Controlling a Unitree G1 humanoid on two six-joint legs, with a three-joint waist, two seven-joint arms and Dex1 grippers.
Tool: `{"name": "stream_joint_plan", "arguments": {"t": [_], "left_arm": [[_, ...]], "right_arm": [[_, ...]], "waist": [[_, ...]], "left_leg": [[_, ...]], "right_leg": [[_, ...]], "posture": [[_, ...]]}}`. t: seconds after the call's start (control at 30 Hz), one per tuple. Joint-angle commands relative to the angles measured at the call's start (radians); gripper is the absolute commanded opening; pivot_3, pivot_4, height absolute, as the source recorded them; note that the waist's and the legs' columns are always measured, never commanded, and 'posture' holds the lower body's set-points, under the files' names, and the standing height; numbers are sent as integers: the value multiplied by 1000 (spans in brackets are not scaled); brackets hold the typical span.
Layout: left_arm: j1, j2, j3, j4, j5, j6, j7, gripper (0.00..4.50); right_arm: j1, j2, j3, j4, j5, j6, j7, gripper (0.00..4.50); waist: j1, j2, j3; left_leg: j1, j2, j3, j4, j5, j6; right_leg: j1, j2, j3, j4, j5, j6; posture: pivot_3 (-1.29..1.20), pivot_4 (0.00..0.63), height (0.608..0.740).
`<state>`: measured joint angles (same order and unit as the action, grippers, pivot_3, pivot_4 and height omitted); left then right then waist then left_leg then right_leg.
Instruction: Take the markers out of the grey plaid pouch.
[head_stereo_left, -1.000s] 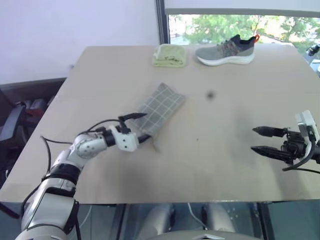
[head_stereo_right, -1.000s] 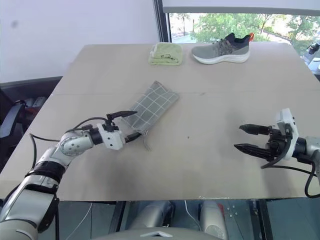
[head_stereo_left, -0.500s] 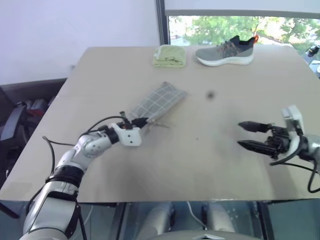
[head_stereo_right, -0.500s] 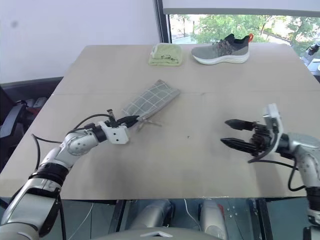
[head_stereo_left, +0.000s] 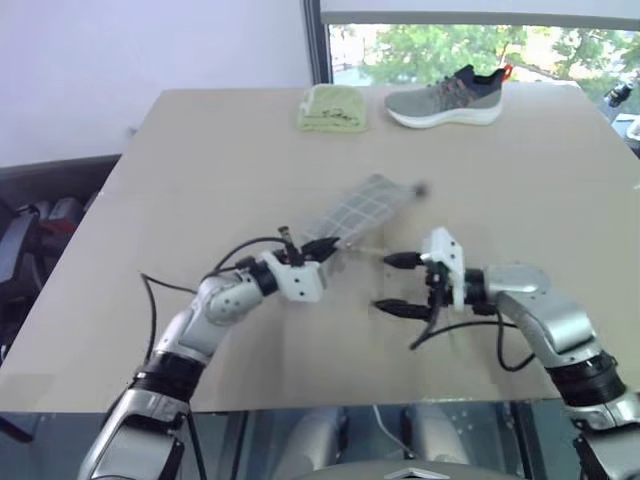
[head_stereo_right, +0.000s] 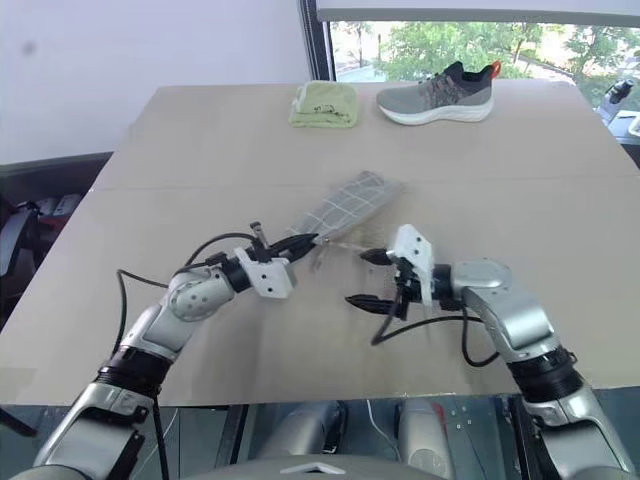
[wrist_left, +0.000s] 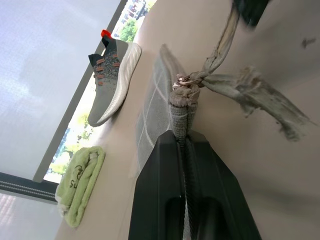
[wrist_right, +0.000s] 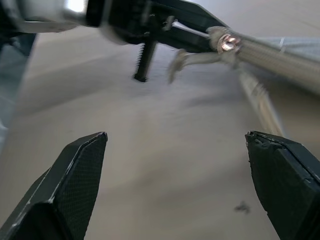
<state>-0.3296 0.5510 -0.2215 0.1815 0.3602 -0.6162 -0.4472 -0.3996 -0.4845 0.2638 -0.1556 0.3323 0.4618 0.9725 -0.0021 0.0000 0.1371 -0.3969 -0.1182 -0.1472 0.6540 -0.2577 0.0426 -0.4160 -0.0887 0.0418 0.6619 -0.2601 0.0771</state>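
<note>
I'm seeing the left gripper w/ jaws pressed together on the near end of the grey plaid pouch, pinching the fabric right at the zipper end. In the left wrist view the two black fingers are squeezing the bunched edge of the cloth, w/ a small metal ring sitting just past the tips and frayed fabric tassels trailing off it. The pouch is stretching away from the grip toward the far side of the table, its near end looking lifted, far end approx mid-table.

The right gripper is hanging just beside the left one, jaws wide apart, holding nothing, pointing across toward the left gripper and the pouch end. In the right wrist view its fingers are framing the ring and tassels, not touching them.

Can't tell if any markers are inside; pouch is looking flat.

Farther out, at the table's far edge: a folded yellow-green cloth and a grey shoe, side by side, well apart from the pouch.
</note>
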Motion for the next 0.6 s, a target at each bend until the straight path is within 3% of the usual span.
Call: {"name": "stream_joint_plan", "arguments": {"t": [0.03, 0.23, 0.6], "left_arm": [[12, -11, -9, -66, -7, 18, -4, 20], [19, -13, -11, -84, -11, 36, -11, 20], [1, -11, -20, -52, -1, 19, -9, 20]], "right_arm": [[-47, 24, 34, 25, -73, -42, -43, 4500], [-76, 28, 49, 62, -138, -33, -70, 4500], [-95, -15, -47, -39, -13, 175, -46, 4500]], "waist": [[-4, 0, 0], [-7, -1, 0], [-10, 0, 0]], "left_leg": [[0, 0, 0, 0, 0, 0], [0, 0, 0, 0, 0, 0], [0, 0, 0, 0, 0, 0]], "right_leg": [[0, 0, 0, 0, 0, 0], [0, 0, 0, 0, 0, 0], [0, 0, 0, 0, 0, 0]], "posture": [[0, 150, 740], [0, 150, 740], [0, 150, 740]]}}
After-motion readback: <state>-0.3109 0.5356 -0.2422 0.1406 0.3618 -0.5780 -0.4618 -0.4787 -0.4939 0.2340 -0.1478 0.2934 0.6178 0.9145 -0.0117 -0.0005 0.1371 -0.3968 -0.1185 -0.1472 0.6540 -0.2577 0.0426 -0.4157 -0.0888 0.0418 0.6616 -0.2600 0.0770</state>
